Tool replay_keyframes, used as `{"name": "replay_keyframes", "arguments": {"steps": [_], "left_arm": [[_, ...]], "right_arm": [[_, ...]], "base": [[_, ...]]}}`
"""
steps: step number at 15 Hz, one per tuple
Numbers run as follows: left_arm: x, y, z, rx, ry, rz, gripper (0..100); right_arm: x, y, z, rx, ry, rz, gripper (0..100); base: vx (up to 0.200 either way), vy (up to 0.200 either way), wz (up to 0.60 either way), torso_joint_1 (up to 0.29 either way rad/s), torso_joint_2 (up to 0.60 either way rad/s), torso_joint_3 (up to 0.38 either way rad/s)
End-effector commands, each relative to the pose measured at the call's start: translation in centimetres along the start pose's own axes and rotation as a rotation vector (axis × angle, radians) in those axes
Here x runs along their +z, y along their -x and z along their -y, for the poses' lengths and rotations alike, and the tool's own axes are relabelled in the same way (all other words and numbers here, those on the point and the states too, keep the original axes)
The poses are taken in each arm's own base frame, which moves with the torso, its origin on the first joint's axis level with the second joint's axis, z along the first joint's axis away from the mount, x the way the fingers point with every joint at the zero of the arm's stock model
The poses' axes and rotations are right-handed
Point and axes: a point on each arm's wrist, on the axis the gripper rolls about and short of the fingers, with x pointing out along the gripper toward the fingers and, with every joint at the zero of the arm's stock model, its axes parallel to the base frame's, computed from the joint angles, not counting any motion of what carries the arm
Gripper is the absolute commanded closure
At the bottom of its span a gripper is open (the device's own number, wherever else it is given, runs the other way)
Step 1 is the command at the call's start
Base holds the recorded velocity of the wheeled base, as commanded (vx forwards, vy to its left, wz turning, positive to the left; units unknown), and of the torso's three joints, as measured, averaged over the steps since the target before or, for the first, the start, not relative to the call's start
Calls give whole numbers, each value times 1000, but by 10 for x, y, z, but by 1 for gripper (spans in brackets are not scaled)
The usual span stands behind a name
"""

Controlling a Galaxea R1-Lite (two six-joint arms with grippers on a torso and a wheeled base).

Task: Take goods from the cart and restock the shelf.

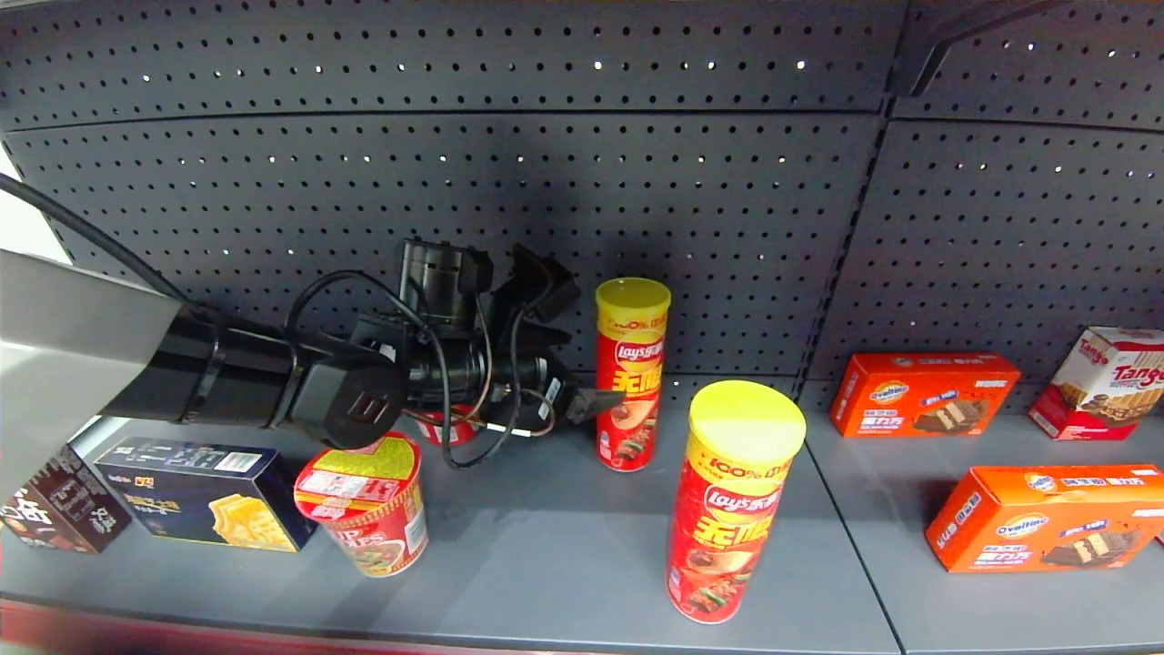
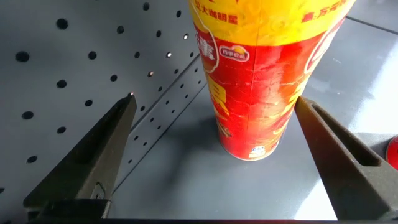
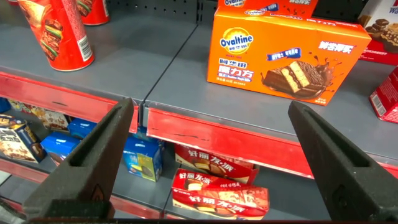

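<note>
A tall red chip can with a yellow lid (image 1: 632, 373) stands upright at the back of the grey shelf (image 1: 546, 537), close to the pegboard. My left gripper (image 1: 600, 400) is open just left of it. In the left wrist view the can (image 2: 255, 74) stands on the shelf between the spread fingers of that gripper (image 2: 216, 102), with a clear gap only on its left side. A second identical can (image 1: 732, 500) stands nearer the shelf's front edge. My right gripper (image 3: 211, 106) is open and holds nothing, out in front of the shelf's red front edge (image 3: 217, 134).
A cup of noodles (image 1: 368, 514), a dark blue box (image 1: 205, 491) and a dark box (image 1: 64, 509) sit under my left arm. Orange boxes (image 1: 928, 393) (image 1: 1046, 518) and a wafer box (image 1: 1105, 382) fill the right bay. The lower shelf holds more boxes (image 3: 217, 193).
</note>
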Motion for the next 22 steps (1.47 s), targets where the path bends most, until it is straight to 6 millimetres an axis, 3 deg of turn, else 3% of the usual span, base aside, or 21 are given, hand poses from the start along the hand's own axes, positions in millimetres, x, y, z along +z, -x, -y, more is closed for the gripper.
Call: {"name": "replay_keyframes", "arguments": {"steps": [1,8,14,22], "left_arm": [[1,1,0,1,3,4,0],[-5,7,-7,21,20,-9,0],[-2,14,-2,11,12,-4,0],[24,64,11,39,-18,71,0]], "right_arm": [[0,0,0,0,1,0,0],[0,0,0,4,1,0,0],[0,0,0,3,1,0,0],[0,0,0,12,1,-1,0]], "base": [[0,0,0,0,0,0],[0,0,0,0,0,0],[0,0,0,0,0,0],[0,0,0,0,0,0]]}}
